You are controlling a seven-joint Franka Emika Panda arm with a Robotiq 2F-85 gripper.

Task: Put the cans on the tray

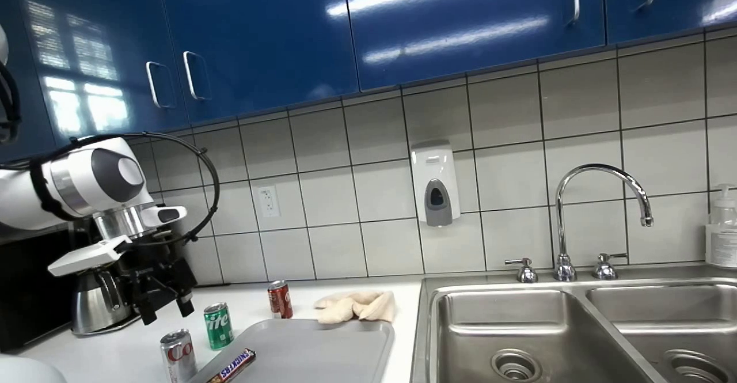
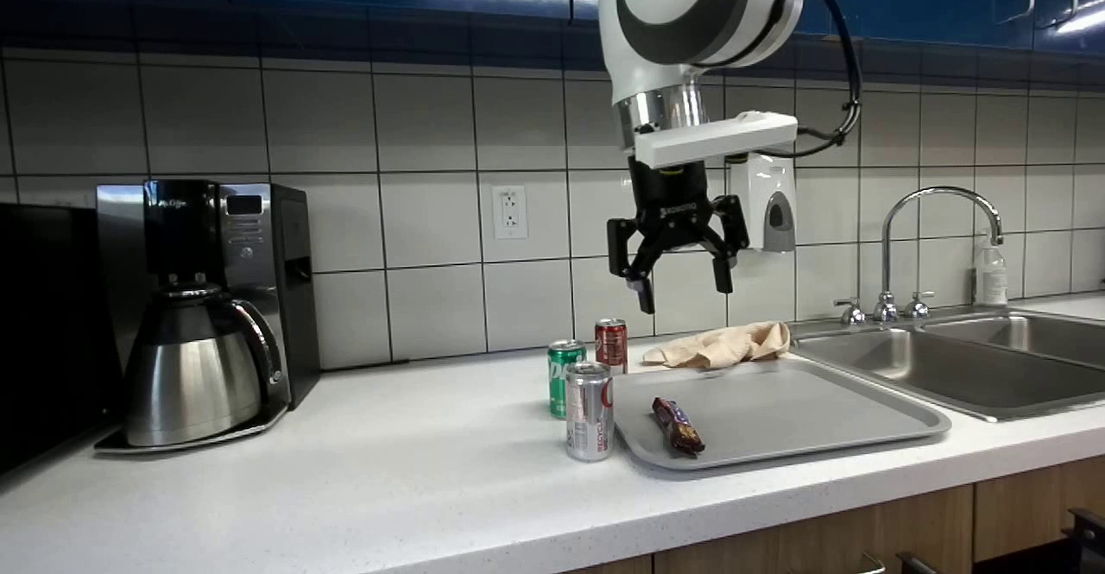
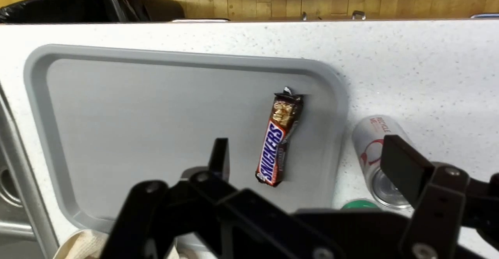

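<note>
Three cans stand upright on the counter along the tray's edge: a silver one with red markings, a green one partly behind it, and a red one farther back. The grey tray bears a Snickers bar but no can. High above the counter hangs my gripper, its jaws wide apart with nothing between them. In the wrist view, the silver can is partly covered by one finger. Only a sliver of the green can shows there, and the red can is hidden.
A beige cloth lies against the tray's back edge. Beyond it are the steel sink and tall faucet. A coffee maker with its pot stands on the counter's far side. Blue cabinets overhang the wall.
</note>
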